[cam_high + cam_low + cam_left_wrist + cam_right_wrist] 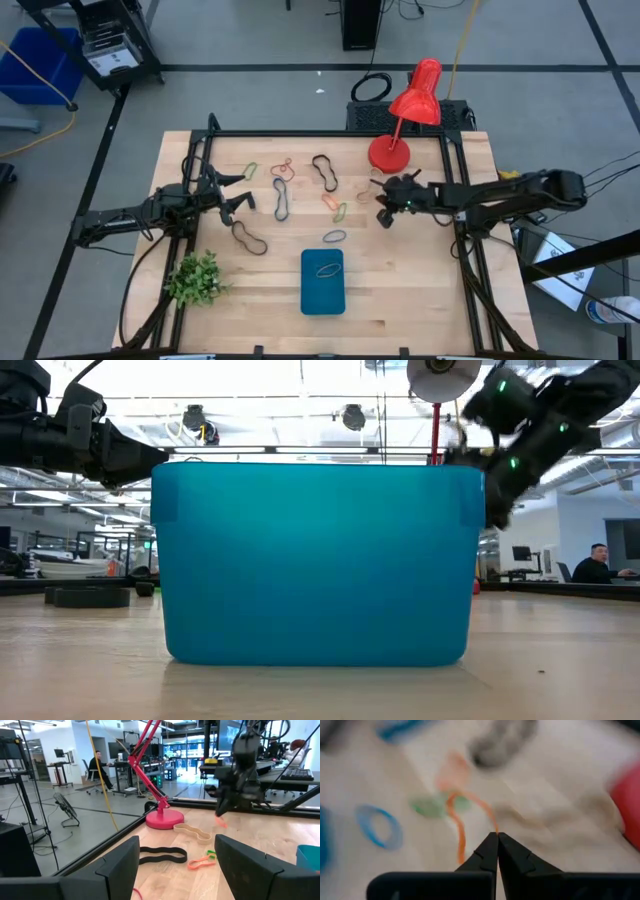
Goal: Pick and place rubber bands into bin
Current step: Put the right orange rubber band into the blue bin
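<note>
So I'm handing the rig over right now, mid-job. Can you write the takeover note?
Right gripper: jaws shut, over the table beside the red lamp. A reddish bit shows at its tips, but I cannot tell whether a band is held.
Left gripper: jaws open, empty, over the table's left side.
Done: one band lies in the bin.
Left: the others lie loose on the table, among them the blue band just beyond the bin, the orange band and green band together mid-table, and a black band near the left gripper.
</note>
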You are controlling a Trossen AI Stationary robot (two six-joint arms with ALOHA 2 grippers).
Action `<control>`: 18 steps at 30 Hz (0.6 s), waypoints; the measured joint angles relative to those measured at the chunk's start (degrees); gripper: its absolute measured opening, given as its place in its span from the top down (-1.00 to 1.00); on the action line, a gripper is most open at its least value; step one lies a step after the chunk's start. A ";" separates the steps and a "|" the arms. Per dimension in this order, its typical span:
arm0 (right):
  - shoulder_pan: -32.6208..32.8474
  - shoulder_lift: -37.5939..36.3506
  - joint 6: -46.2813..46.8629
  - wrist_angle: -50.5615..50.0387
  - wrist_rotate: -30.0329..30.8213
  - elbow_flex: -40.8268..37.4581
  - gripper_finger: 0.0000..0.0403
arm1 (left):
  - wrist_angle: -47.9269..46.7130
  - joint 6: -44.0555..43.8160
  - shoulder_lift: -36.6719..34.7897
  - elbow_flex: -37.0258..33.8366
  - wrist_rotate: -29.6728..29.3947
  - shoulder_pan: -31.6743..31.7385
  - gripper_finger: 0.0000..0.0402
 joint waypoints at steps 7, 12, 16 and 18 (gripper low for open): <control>6.76 -2.59 -6.77 23.32 -0.01 0.00 1.00 | -0.02 -0.04 0.00 0.02 0.00 0.00 -0.33; 11.63 -2.78 -15.17 43.75 0.01 0.11 1.00 | 0.02 -0.09 0.00 0.00 0.00 0.00 -0.33; 15.34 -2.67 -21.20 43.73 0.06 3.55 1.00 | 0.02 -0.11 0.00 0.00 0.00 -0.02 -0.33; 16.95 -1.69 -23.23 38.96 0.17 7.51 1.00 | 0.04 -0.13 0.00 0.00 0.00 -0.02 -0.33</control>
